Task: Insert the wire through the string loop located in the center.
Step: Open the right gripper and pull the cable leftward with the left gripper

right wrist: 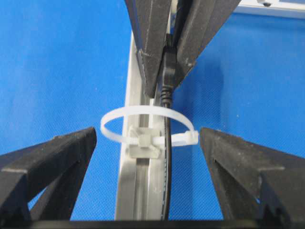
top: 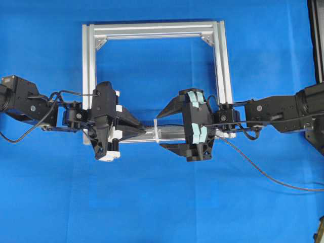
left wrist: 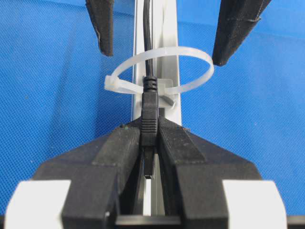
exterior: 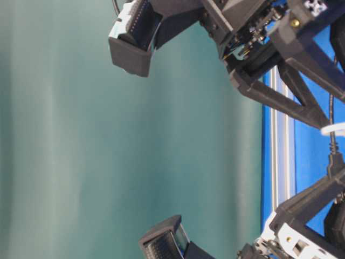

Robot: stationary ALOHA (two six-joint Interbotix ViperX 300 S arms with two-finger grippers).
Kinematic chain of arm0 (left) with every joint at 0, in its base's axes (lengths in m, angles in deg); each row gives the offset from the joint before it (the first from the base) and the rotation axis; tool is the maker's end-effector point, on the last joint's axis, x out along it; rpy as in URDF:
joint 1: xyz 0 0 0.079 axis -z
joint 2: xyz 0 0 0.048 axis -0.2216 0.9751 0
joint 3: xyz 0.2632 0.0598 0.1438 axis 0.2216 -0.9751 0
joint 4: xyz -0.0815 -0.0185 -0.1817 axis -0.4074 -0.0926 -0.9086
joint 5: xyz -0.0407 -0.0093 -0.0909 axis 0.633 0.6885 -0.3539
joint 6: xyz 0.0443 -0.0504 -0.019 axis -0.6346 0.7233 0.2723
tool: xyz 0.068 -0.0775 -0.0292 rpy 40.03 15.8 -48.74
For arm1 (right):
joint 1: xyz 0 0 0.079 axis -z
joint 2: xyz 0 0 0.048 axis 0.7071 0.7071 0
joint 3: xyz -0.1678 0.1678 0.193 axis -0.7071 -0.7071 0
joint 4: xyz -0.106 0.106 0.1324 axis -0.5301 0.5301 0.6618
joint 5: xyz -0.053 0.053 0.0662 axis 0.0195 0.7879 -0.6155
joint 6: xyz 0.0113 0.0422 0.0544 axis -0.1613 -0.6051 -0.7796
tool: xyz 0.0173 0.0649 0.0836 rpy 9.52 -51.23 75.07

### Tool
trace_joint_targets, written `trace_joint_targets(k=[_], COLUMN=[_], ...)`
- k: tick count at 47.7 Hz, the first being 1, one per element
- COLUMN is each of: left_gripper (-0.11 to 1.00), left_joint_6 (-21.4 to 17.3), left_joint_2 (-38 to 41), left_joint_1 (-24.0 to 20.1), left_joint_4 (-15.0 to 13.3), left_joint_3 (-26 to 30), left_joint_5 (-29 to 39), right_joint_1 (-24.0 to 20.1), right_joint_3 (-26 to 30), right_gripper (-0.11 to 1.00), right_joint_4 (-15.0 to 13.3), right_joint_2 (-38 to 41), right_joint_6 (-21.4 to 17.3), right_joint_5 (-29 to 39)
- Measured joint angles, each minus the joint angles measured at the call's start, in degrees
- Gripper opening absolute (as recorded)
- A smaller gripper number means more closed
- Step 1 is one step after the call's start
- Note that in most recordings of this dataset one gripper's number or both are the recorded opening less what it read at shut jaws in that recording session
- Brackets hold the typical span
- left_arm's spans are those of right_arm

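1 wire (left wrist: 148,102), black, with a ribbed plug at its end, runs through the string loop (left wrist: 159,71); in my left wrist view the cable passes down through the white ring and the plug sits on my side of it. 1 string loop, a white tie standing upright on a small mount on the near rail of the silver frame (top: 91,76), at about the rail's middle. In my right wrist view the same loop (right wrist: 147,125) rings the cable (right wrist: 167,157), which continues along the rail toward that camera.

My left gripper (left wrist: 150,136): jaws closed tight on the plug, 1 pad on each side of it, just short of the loop. My right gripper (right wrist: 147,143): jaws spread wide, 1 finger (right wrist: 52,157) on each side of the loop, holding nothing and touching neither tie nor cable as far as I can see.

From overhead, my left gripper (top: 135,126) and my right gripper (top: 164,126) face each other across the rail, close together. The wire trails off from under my right arm across the blue cloth (top: 162,202) toward the right edge.
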Motion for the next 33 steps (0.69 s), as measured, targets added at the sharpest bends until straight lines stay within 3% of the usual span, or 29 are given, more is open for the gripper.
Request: trace_joint_targets(k=[16,33], left_gripper=[0.05,0.05], left_joint_6=[0.0,2.3], left_joint_2=[-2.7,-13.1], left_joint_1=[0.7,1.6], left_joint_4=[0.0,0.0], left_joint_3=[-3.6,-15.6], left_joint_5=[0.0,-0.2], right_joint_1=[-0.1,-0.1], right_joint_3=[0.0,0.0], right_gripper=[0.96,0.96], right_joint_4=[0.0,0.0], right_joint_2=[0.0,0.0], right_joint_6=[0.2,0.4], right_joint_5=[0.0,0.4])
